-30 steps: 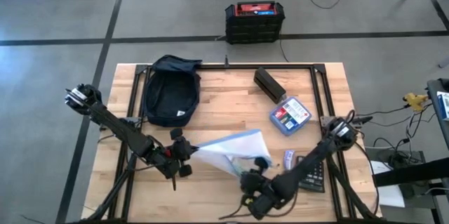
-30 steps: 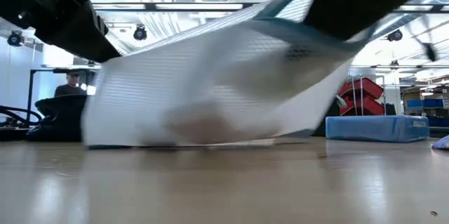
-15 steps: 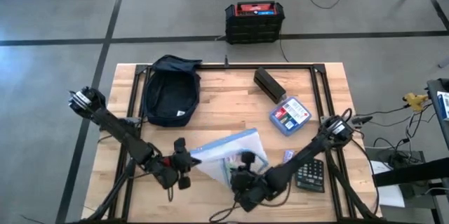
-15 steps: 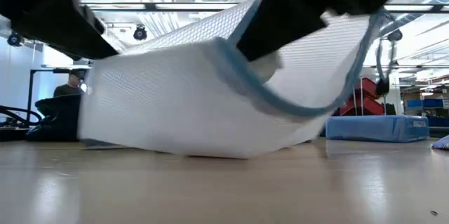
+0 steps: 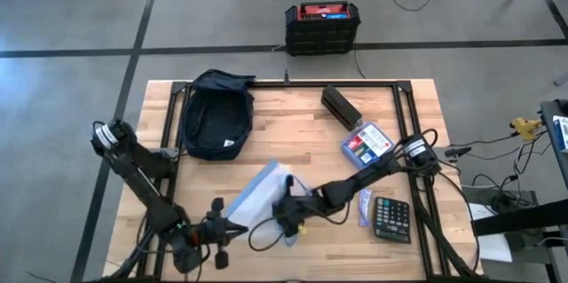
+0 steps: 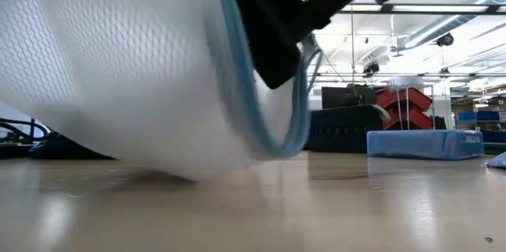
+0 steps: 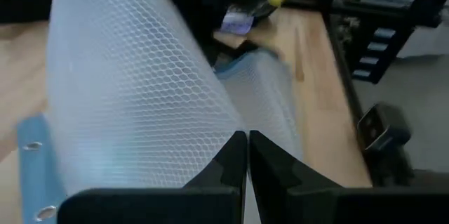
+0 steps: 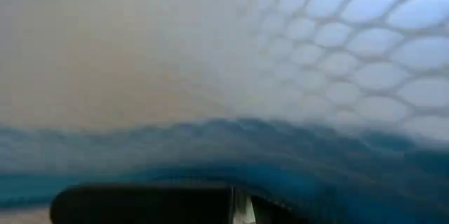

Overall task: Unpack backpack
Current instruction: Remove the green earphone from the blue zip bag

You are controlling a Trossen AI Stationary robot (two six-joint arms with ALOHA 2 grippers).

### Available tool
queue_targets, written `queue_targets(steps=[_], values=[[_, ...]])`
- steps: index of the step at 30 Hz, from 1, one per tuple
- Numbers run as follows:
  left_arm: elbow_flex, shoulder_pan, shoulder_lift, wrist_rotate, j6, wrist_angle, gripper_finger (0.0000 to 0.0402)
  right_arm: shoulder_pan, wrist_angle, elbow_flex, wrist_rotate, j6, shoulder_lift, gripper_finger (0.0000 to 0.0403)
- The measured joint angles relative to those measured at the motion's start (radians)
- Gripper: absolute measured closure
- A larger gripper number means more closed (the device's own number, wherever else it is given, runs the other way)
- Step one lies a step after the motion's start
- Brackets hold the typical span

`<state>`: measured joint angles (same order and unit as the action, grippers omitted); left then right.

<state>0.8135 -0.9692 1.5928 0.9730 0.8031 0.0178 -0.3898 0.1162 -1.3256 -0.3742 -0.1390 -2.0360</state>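
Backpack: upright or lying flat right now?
Flat. The backpack lies front-up on the table, white logo showing, well away from both arms.

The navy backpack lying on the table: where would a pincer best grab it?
Probably the bunched fabric at the far end of the backpack, coming straight down from above: it lies flat, and that crumpled edge gives a raised fold to pinch.

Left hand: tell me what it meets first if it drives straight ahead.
The left hand, its fingers shut, points straight into the white mesh pouch, which already seems to touch the fingertips. The right hand is at the pouch's far side.
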Motion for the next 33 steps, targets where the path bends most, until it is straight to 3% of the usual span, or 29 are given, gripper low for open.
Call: queue_targets(steps=[5,9,14,19,26,33], values=[[0.006,0.033,0.085,-0.023,0.005,-0.002,0.0402,-0.056,-0.086,-0.012,0.146,0.044,0.018,0.0403],[0.006,0.043,0.089,-0.022,-0.1,0.0,0.0398,-0.107,-0.232,-0.007,0.165,0.152,0.02,0.0403],[0.006,0.044,0.017,-0.025,-0.311,0.01,0.0361,-0.144,-0.383,0.008,0.014,0.276,0.02,0.0403],[0.006,0.088,-0.009,0.015,-0.416,0.014,0.0297,-0.154,-0.334,-0.005,-0.108,0.245,0.021,0.0403],[0.004,0.212,0.007,-0.14,-0.466,0.023,0.0215,-0.197,-0.29,-0.056,-0.146,0.2,0.026,0.0403],[0.009,0.303,0.003,-0.306,-0.715,0.146,0.0171,-0.222,-0.395,-0.053,-0.112,0.354,0.025,0.0403]])
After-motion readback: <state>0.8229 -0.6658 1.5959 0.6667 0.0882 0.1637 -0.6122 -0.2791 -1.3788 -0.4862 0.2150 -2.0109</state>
